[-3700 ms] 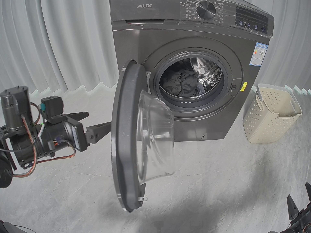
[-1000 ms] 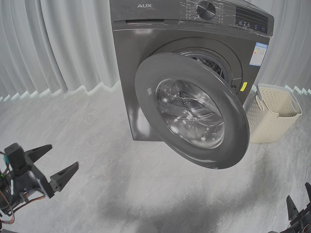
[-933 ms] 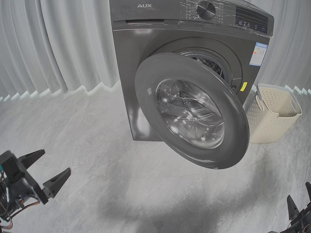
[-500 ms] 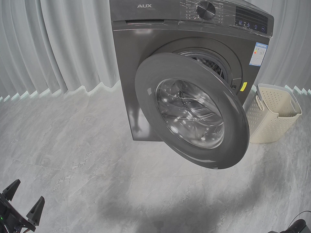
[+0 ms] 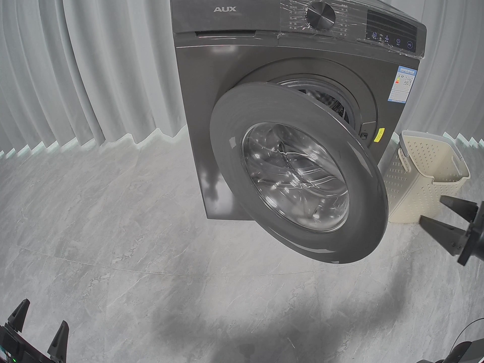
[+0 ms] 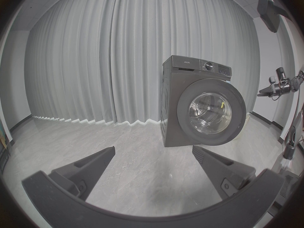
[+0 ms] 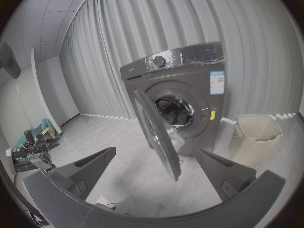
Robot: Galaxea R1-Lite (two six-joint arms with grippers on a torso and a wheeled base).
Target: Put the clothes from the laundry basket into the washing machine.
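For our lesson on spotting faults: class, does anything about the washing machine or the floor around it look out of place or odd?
On the grey front-loading washing machine, the round glass-windowed door hangs half open, neither latched nor swung wide, with dark clothes inside. Crinkled clear plastic film covers its control panel.

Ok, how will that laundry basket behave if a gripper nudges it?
Probably light: the laundry basket is thin perforated plastic and looks empty. On the smooth floor it would likely slide, or tip if pushed near its rim.
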